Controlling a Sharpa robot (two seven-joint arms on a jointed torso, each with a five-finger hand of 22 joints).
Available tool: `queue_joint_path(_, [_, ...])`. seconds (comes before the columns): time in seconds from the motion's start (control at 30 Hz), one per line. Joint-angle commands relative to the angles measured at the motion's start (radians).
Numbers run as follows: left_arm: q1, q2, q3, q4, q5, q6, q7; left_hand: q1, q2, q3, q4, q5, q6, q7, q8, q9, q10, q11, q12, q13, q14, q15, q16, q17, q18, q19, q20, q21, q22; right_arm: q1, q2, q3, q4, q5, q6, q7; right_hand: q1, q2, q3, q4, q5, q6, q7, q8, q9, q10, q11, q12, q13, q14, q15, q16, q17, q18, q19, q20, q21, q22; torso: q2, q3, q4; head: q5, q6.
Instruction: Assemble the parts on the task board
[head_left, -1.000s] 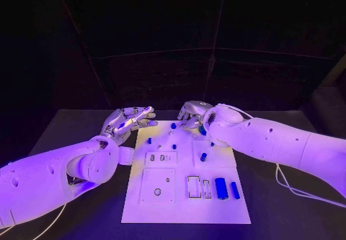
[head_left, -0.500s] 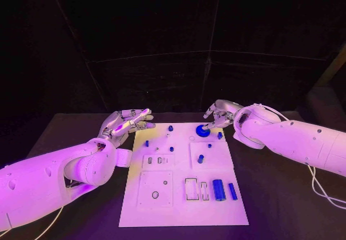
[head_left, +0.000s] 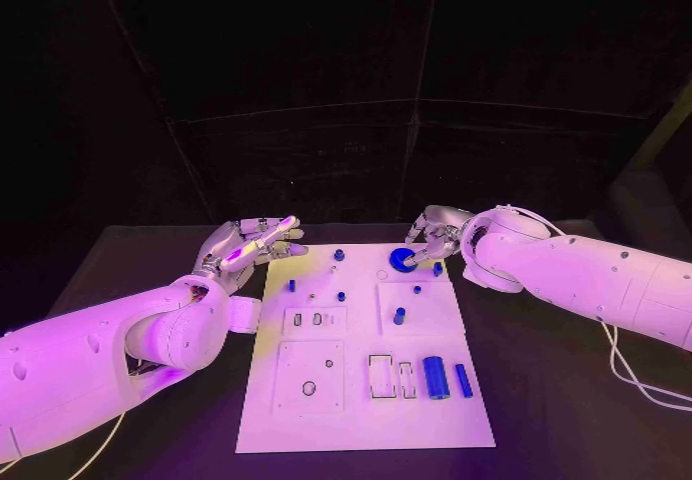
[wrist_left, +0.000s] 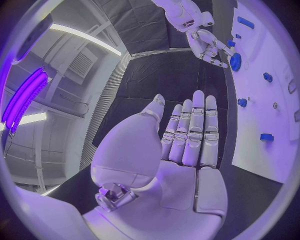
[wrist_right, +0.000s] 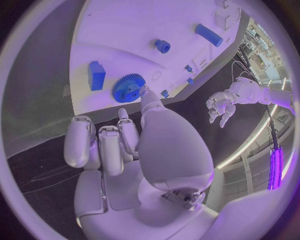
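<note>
The white task board (head_left: 361, 420) lies in the middle of the table. A blue gear (head_left: 401, 260) sits near its far edge, with a blue block (head_left: 437, 269) just right of it. My right hand (head_left: 430, 238) hovers at the board's far right corner. In the right wrist view its thumb tip touches the rim of the gear (wrist_right: 128, 87) and the other fingers are curled back, holding nothing. My left hand (head_left: 253, 245) floats flat and open off the board's far left corner, fingers straight (wrist_left: 194, 130). The left wrist view shows the right hand (wrist_left: 209, 47) beside the gear (wrist_left: 235, 61).
Small blue pegs (head_left: 342, 295) stand in the board's far half, and one short peg (head_left: 398, 318) is right of centre. A blue cylinder (head_left: 434, 378) and a blue bar (head_left: 463, 379) lie near the front right, beside empty slots (head_left: 382, 376). Black table surrounds the board.
My right hand has drawn back to the right off the board's far edge, uncovering the gear, and now stays close by it. The left hand has hardly moved.
</note>
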Motion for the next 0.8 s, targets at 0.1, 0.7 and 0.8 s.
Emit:
queue_joint_path(0.1, [0.001, 0.001, 0.001, -0.002, 0.001, 0.016, 0.004, -0.003, -0.002, 0.002, -0.006, -0.003, 0.008, -0.002, -0.003, 0.0, 0.009, 0.0, -0.007, 0.0, 0.006, 0.002, -0.006, 0.001, 0.007, 0.009, -0.001, -0.006, -0.001, 0.002, 0.014, 0.001, -0.012, -0.017, 0.065, -0.003, 0.015, 0.006, 0.006, -0.006, 0.008, 0.011, -0.001, 0.01, 0.001, 0.014, 0.0, 0.019, 0.024, 0.069, 0.005, 0.005, 0.07, -0.02, 0.012, -0.001, 0.005, 0.006, 0.0, -0.0004, -0.0004, 0.002, -0.003])
queue_joint_path(0.7, [0.001, 0.001, 0.001, -0.007, 0.001, 0.016, 0.002, -0.003, -0.003, 0.002, -0.007, -0.003, 0.007, 0.0, -0.004, 0.0, 0.008, 0.001, -0.008, 0.0, 0.006, 0.002, -0.007, 0.002, 0.007, 0.01, -0.002, -0.007, -0.002, 0.002, 0.028, 0.001, -0.025, -0.048, 0.072, 0.005, 0.042, 0.045, 0.026, -0.038, 0.02, 0.057, -0.01, 0.038, 0.003, 0.033, -0.007, 0.058, 0.074, 0.071, 0.0, 0.012, 0.083, -0.023, 0.02, -0.005, 0.014, 0.024, 0.0, -0.0006, -0.0011, 0.004, -0.008])
queue_joint_path(0.8, [0.001, 0.001, 0.001, -0.007, 0.001, 0.017, 0.001, -0.003, -0.003, 0.002, -0.007, -0.003, 0.007, 0.0, -0.004, 0.0, 0.008, 0.001, -0.008, 0.0, 0.006, 0.002, -0.007, 0.002, 0.007, 0.01, -0.002, -0.007, -0.002, 0.002, 0.032, 0.001, -0.025, -0.069, 0.063, 0.004, 0.045, 0.054, 0.032, -0.044, 0.012, 0.077, -0.014, 0.047, 0.004, 0.039, -0.01, 0.066, 0.086, 0.071, -0.002, 0.013, 0.086, -0.023, 0.022, -0.007, 0.016, 0.029, 0.0, -0.0005, -0.0008, 0.004, -0.01])
